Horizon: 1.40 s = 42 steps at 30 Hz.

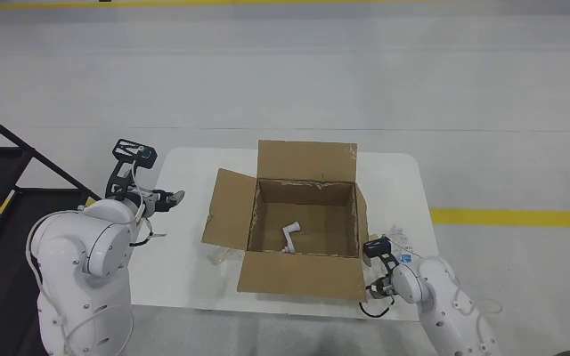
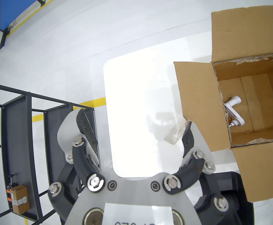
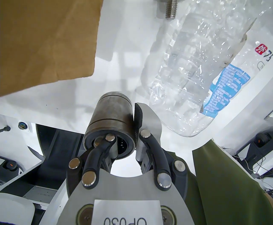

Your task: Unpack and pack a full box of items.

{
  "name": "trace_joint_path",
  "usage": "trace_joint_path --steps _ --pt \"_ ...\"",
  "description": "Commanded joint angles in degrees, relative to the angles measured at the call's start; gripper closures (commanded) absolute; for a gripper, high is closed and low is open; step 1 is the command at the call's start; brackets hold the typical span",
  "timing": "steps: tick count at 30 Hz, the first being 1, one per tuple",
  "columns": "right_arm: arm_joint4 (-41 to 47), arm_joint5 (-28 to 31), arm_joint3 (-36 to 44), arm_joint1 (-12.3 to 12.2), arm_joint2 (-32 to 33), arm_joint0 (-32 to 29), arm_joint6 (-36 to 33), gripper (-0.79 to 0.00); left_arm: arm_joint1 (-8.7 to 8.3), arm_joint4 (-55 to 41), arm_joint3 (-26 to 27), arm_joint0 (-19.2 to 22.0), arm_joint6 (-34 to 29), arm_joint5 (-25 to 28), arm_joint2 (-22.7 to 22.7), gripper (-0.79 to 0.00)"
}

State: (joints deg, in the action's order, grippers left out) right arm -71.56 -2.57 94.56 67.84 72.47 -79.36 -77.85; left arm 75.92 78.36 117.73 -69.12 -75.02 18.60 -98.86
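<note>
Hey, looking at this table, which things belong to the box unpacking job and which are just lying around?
Part of the job: cardboard box; white crank handle inside it; metal cylinder in the right end effector; clear labelled bottle and threaded bolt beside the box.
Just lying about: black rack beside the table; small carton on it.

A threaded bolt (image 3: 170,9) and a clear plastic bottle (image 3: 187,64) are cut off by the right wrist view's edge; one finger of the right gripper (image 3: 121,123) is hidden behind the gripped metal cylinder (image 3: 111,115)
</note>
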Motion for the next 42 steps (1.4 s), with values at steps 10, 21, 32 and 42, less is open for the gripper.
trace_joint_path --steps 10,21,32,42 --pt "0.5 0.9 17.5 -1.6 8.8 -7.0 -9.9 0.0 0.0 0.0 0.0 0.0 0.0 0.0 0.0 -0.785" --pt "10.9 5.3 40.1 -3.8 22.2 -13.2 -10.2 0.0 0.0 0.0 0.0 0.0 0.0 0.0 0.0 -0.785" --pt "13.1 0.2 39.7 -4.4 13.9 2.1 -10.2 0.0 0.0 0.0 0.0 0.0 0.0 0.0 0.0 -0.785" --pt "15.5 -6.2 20.5 -3.0 -1.4 17.5 -9.9 0.0 0.0 0.0 0.0 0.0 0.0 0.0 0.0 -0.785"
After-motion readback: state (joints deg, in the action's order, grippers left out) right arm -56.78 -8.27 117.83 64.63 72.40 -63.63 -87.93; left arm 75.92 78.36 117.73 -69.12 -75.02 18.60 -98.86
